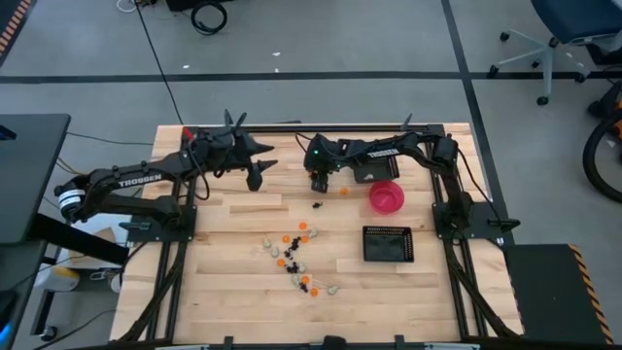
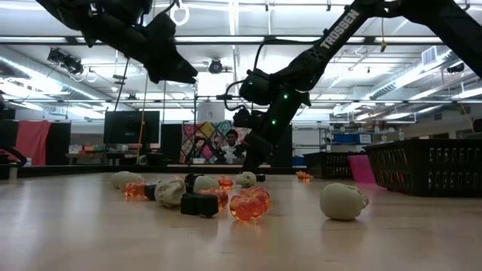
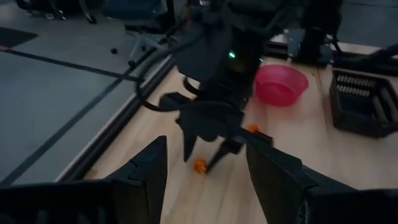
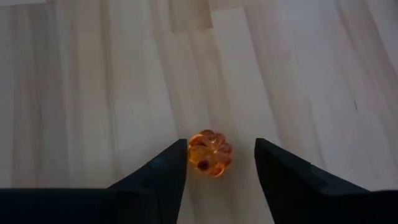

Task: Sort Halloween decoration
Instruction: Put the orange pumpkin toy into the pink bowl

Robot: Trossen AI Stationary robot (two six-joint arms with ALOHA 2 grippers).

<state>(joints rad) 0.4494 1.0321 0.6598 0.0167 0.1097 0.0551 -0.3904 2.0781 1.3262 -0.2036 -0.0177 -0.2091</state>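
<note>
The Halloween decoration is a scatter of tiny orange, black and cream trinkets (image 1: 294,255) lying on the wooden table, large in the low view (image 2: 248,203). My right gripper (image 4: 221,163) is open and points down at the table's far middle (image 1: 319,183). One orange pumpkin trinket (image 4: 209,152) lies on the wood between its fingers, apart from both; the left wrist view shows it too (image 3: 199,165). Another orange trinket (image 1: 343,192) and a black one (image 1: 319,205) lie close by. My left gripper (image 1: 258,175) is open, held above the table to the left of the right gripper.
A round pink-red bowl (image 1: 386,196) stands to the right of my right gripper. One black mesh tray (image 1: 388,244) sits nearer, another (image 1: 374,167) lies under the right arm. Bare wood lies on the table's left half.
</note>
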